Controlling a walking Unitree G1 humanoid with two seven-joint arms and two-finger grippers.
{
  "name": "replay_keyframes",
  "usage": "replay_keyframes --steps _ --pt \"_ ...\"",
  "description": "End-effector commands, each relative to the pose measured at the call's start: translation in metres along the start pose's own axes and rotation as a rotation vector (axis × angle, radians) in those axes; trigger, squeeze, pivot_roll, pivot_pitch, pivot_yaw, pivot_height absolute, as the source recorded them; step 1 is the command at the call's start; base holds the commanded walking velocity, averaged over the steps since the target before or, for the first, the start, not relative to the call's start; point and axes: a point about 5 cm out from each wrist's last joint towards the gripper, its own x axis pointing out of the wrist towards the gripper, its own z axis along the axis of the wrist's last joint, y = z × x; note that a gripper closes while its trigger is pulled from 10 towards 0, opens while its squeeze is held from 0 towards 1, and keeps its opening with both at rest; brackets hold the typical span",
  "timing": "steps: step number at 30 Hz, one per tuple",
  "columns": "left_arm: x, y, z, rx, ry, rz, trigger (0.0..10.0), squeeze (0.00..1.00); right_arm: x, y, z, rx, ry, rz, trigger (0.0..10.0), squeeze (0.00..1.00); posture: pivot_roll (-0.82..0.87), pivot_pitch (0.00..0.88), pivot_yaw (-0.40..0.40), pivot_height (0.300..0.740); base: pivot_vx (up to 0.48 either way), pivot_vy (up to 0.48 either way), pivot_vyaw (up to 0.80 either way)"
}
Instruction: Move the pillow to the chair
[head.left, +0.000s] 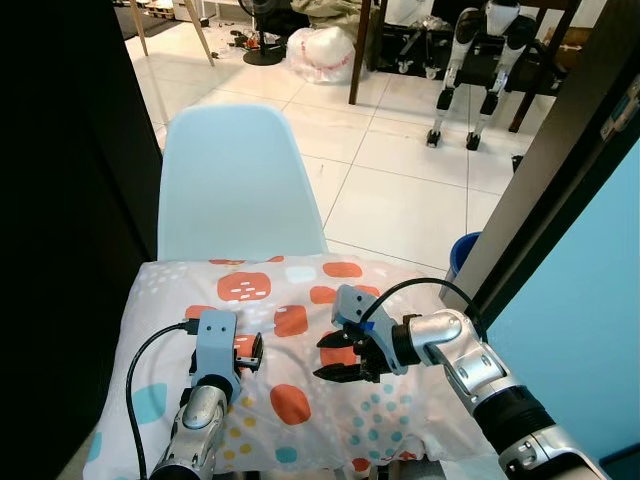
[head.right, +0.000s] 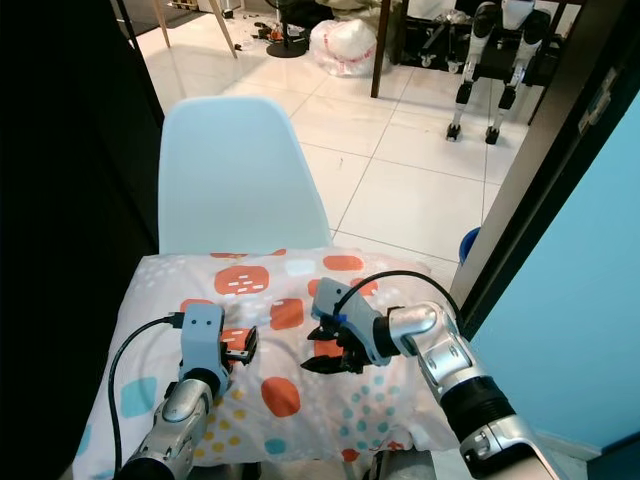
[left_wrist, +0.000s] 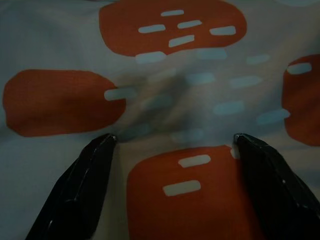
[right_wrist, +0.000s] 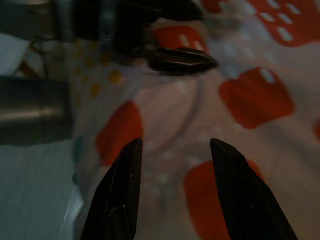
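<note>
- We see a white pillow (head.left: 290, 350) printed with orange-red blotches, pale blue patches and small yellow and teal dots.
- Between our left gripper's (left_wrist: 172, 142) spread black fingers (left_wrist: 80, 185) sits an orange-red blotch with pale dashes.
- Our right gripper (head.left: 335, 357) has black fingers too, on a silver arm.
- The chair (head.left: 235, 180) is pale blue.
- The floor (head.left: 400, 180) is white tile.

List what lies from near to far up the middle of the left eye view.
Pillow with both grippers over it, left gripper and right gripper → pale blue chair backrest → white tiled floor → white plastic bag.
</note>
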Motion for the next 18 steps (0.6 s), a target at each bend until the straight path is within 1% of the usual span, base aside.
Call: replay_keyframes --steps 1,2,3,4,6,7,8,9,10,12,13,14,16,17,18 --pt "-0.004 0.001 -0.009 0.0 0.039 0.006 10.0 0.0 0.001 -0.003 0.001 0.009 -0.021 -0.031 10.0 0.0 -0.02 0.092 -0.031 0.59 0.0 0.0 0.0" --pt "-0.004 0.0 -0.009 0.001 0.039 0.005 10.0 0.0 0.0 -0.007 0.007 0.027 -0.072 -0.06 10.0 0.35 -0.02 0.09 -0.031 0.59 0.0 0.0 0.0" --pt "-0.004 0.0 -0.009 0.001 0.039 0.005 10.0 0.0 0.0 -0.007 0.007 0.027 -0.072 -0.06 10.0 0.35 -0.02 0.09 -0.031 0.59 0.0 0.0 0.0" --pt "-0.004 0.0 -0.009 0.003 0.04 0.004 10.0 0.0 -0.001 -0.012 0.018 0.052 -0.165 -0.083 10.0 1.0 -0.02 0.09 -0.031 0.59 0.0 0.0 0.0" --pt "-0.004 0.001 -0.009 0.005 0.04 0.003 10.0 0.0 -0.002 -0.015 0.028 0.075 -0.237 -0.105 10.0 1.0 -0.02 0.086 -0.03 0.59 0.0 0.0 0.0" --pt "-0.004 0.001 -0.009 0.005 0.039 0.003 10.0 0.0 -0.002 -0.016 0.03 0.082 -0.256 -0.114 10.0 1.0 -0.02 0.086 -0.03 0.59 0.0 0.0 0.0" --pt "-0.004 0.002 -0.007 0.008 0.029 0.009 10.0 0.0 -0.001 -0.02 0.034 0.107 -0.281 -0.146 10.0 0.76 -0.02 0.084 -0.029 0.59 0.0 0.0 0.0" --pt "-0.004 0.003 -0.006 0.01 0.021 0.014 10.0 0.0 0.0 -0.023 0.037 0.124 -0.296 -0.167 10.0 0.76 -0.02 0.083 -0.028 0.59 0.0 0.0 0.0" --pt "-0.003 0.007 -0.003 0.006 0.004 0.029 10.0 0.0 0.0 -0.029 0.041 0.16 -0.338 -0.216 10.0 0.0 -0.02 0.081 -0.03 0.59 0.0 0.0 0.0" --pt "-0.002 0.014 0.003 -0.001 -0.022 0.056 10.0 0.0 -0.001 -0.037 0.047 0.215 -0.409 -0.278 10.0 0.0 -0.02 0.078 -0.031 0.59 0.0 0.0 0.0" --pt "-0.002 0.014 0.003 -0.001 -0.022 0.056 10.0 0.0 -0.001 -0.037 0.047 0.215 -0.409 -0.278 10.0 0.0 -0.02 0.078 -0.031 0.59 0.0 0.0 0.0" --pt "0.0 0.024 0.01 -0.005 -0.054 0.09 10.0 0.0 -0.002 -0.041 0.053 0.276 -0.501 -0.314 10.0 0.0 -0.01 0.076 -0.033 0.59 0.0 0.0 0.0" --pt "0.002 0.036 0.02 -0.014 -0.093 0.13 10.0 0.0 -0.002 -0.044 0.057 0.325 -0.582 -0.334 10.0 0.0 -0.01 0.074 -0.034 0.59 0.0 0.0 0.0" --pt "0.003 0.04 0.024 -0.018 -0.109 0.144 10.0 0.0 -0.002 -0.045 0.058 0.337 -0.604 -0.34 10.0 0.0 -0.01 0.074 -0.034 0.59 0.0 0.0 0.0" --pt "0.003 0.04 0.024 -0.018 -0.109 0.144 10.0 0.0 -0.002 -0.045 0.058 0.337 -0.604 -0.34 10.0 0.0 -0.01 0.074 -0.034 0.59 0.0 0.0 0.0"
